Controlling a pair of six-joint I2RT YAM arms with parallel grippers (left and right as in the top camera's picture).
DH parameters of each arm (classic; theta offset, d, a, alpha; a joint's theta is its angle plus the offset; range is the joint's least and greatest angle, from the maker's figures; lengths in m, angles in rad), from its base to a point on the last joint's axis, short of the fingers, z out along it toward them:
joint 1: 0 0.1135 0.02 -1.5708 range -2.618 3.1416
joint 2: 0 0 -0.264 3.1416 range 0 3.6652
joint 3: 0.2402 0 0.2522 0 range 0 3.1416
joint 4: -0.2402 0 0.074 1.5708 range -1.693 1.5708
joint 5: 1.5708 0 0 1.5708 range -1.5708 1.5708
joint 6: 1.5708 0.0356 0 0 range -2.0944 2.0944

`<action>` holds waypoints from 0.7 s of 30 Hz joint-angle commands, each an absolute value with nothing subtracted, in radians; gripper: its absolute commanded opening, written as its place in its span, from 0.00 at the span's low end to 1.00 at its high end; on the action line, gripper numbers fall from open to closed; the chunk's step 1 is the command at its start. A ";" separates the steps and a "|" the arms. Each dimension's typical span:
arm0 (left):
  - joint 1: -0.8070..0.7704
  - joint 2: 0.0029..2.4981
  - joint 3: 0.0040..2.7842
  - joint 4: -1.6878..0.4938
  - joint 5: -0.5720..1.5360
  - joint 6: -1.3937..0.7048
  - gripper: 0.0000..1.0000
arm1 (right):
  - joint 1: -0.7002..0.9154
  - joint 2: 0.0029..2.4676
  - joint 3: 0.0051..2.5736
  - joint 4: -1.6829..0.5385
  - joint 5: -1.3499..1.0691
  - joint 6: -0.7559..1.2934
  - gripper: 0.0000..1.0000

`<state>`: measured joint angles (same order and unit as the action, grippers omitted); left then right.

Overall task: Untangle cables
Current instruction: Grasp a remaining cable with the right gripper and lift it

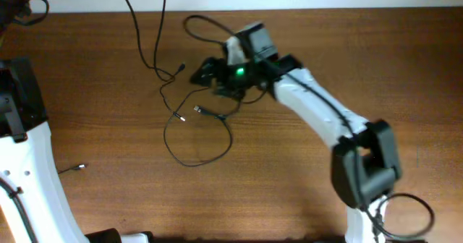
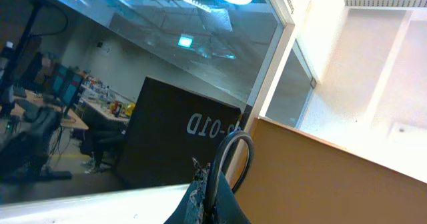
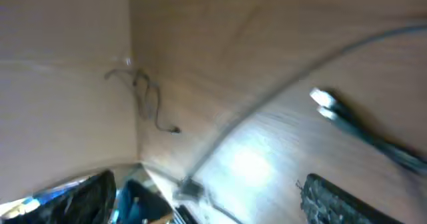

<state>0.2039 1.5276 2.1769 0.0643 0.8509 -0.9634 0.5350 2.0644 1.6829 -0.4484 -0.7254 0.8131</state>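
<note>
Right gripper [image 1: 204,73] above cables [image 1: 200,111] (near table's [image 1: 130,199] far edge).

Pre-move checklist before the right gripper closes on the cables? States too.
1. Right gripper open: ok, fingers stand wide apart in its wrist view.
2. Gripper at the cables: ok, overhead shows it over the bundle.
3. Cord lined up between the fingers: cannot tell, the right wrist view is blurred.
4. Silver plug clear of the fingers: ok, it lies off to one side on the table.
5. Left arm placed to help: ok, it holds a cable up at the table's left edge, though its camera faces the room.
</note>
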 commanded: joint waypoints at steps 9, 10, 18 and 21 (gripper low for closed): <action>0.205 1.510 2.182 -0.210 0.834 -0.694 0.00 | 0.657 2.245 1.687 -0.437 -0.788 0.813 0.04; 0.205 1.510 2.182 -0.281 0.813 -0.630 0.00 | 0.633 2.236 1.687 -0.506 -0.760 0.768 0.04; 0.205 1.526 2.181 -0.680 0.354 -0.270 0.00 | 0.455 1.922 1.687 -0.963 -0.426 0.482 0.04; 0.205 1.526 2.181 -0.714 0.201 -0.202 0.00 | 0.380 1.763 1.687 -1.008 -0.424 0.455 0.04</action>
